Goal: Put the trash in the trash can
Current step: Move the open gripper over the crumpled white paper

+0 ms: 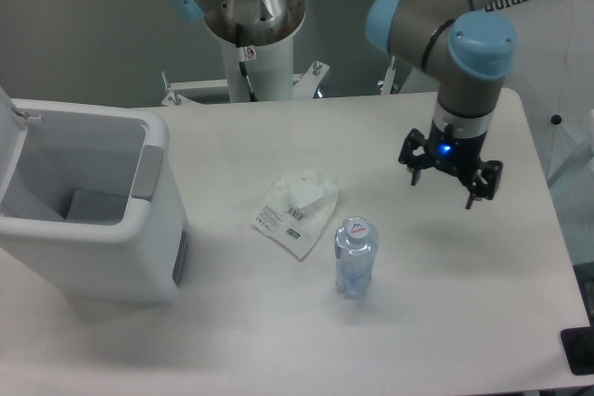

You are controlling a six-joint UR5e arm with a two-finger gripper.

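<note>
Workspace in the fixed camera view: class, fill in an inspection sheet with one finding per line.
Surface: white table, bare around the items.
Job's things: packet lies flat mid-table; bottle stands upright beside it; trash can at the left edge, lid open, neither item inside.
Clutter: nothing seen.
Grippers: gripper open, empty, above the table right of the bottle.
Cables: black cable on the arm's pedestal.
Surroundings: grey wall; white printed sheet at right.

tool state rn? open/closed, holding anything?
Tool: open, fingers spread, holding nothing. It hangs above the table, right of the water bottle and the white packet.
</note>
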